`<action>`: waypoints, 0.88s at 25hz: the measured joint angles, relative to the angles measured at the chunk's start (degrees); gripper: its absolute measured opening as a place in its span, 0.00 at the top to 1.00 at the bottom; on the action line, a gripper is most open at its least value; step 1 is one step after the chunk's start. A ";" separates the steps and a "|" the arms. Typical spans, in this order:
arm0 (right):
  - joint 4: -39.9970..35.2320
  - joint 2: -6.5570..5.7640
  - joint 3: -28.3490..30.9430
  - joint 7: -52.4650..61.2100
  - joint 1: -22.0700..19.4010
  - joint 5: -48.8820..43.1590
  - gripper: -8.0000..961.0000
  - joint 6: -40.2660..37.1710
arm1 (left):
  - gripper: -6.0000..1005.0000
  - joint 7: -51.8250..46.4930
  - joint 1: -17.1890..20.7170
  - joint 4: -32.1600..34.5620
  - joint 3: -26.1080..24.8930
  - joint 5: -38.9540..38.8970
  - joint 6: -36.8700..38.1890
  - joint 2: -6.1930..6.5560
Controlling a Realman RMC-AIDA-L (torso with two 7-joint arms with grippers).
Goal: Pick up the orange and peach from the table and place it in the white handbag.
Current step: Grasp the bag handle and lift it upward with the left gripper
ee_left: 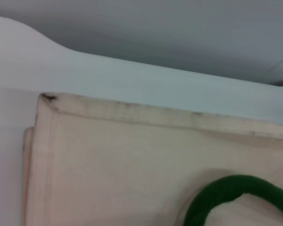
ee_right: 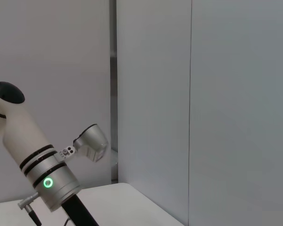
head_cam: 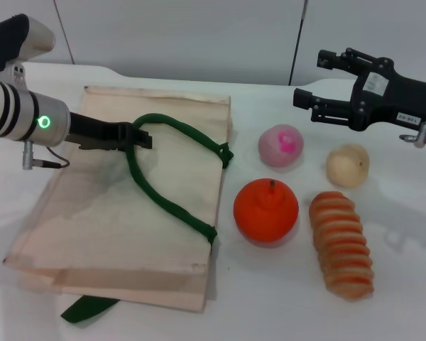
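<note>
The white handbag (head_cam: 106, 227) lies flat on the table, its green handle (head_cam: 172, 206) looping across it. My left gripper (head_cam: 143, 136) sits over the bag's upper part, closing on the top of that handle. The left wrist view shows the handbag's corner (ee_left: 108, 155) and a bend of the handle (ee_left: 236, 188). The orange (head_cam: 265, 209) rests just right of the bag, with the pink peach (head_cam: 280, 145) behind it. My right gripper (head_cam: 309, 77) hangs open in the air, beyond and to the right of the peach, holding nothing.
A pale beige round fruit (head_cam: 347, 165) and a ridged bread loaf (head_cam: 341, 244) lie right of the orange. A second green strap (head_cam: 89, 309) sticks out under the bag's near edge. The right wrist view shows only the left arm (ee_right: 37, 165), the wall and part of the table.
</note>
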 joint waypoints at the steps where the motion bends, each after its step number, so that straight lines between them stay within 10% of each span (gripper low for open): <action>1: 0.04 0.00 0.00 0.00 0.00 0.00 0.10 0.00 | 0.46 -0.07 -0.12 -0.25 0.00 0.35 0.14 0.09; 22: 0.66 0.00 -0.28 0.00 0.17 0.00 0.11 0.00 | 0.63 -0.25 -0.61 -1.45 0.00 1.67 3.42 -0.05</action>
